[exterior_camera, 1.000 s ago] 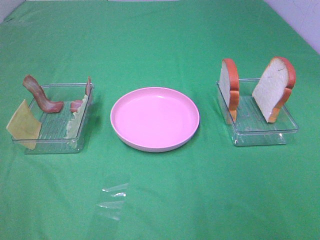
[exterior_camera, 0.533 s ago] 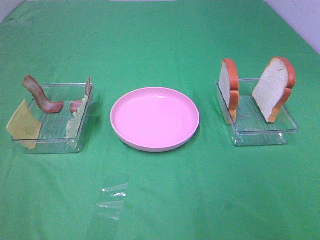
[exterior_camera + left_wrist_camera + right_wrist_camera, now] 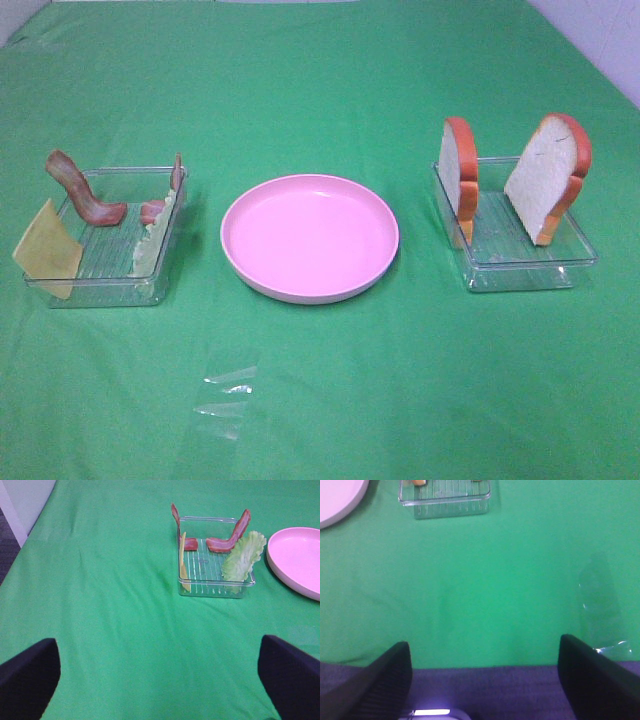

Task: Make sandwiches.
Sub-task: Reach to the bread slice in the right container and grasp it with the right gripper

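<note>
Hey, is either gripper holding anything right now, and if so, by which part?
Nothing is held. The left gripper and the right gripper are both open with nothing between their fingers.

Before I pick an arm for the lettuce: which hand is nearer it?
Left. The left hand faces the lettuce across cloth; the right hand faces the bread tray, lettuce out of view.

No chg picked up btwn earlier pics & now in ext high view. Bread slices point(image 3: 546, 178), bacon point(image 3: 82, 192), cheese point(image 3: 46, 252), lettuce point(image 3: 152, 240), pink plate point(image 3: 310, 238) & clear trays point(image 3: 100, 291) all read at same spots & same lean, nothing shifted, tipped or lifted. Wrist views had no earlier pics to check vs, so no chg could be logged there.
</note>
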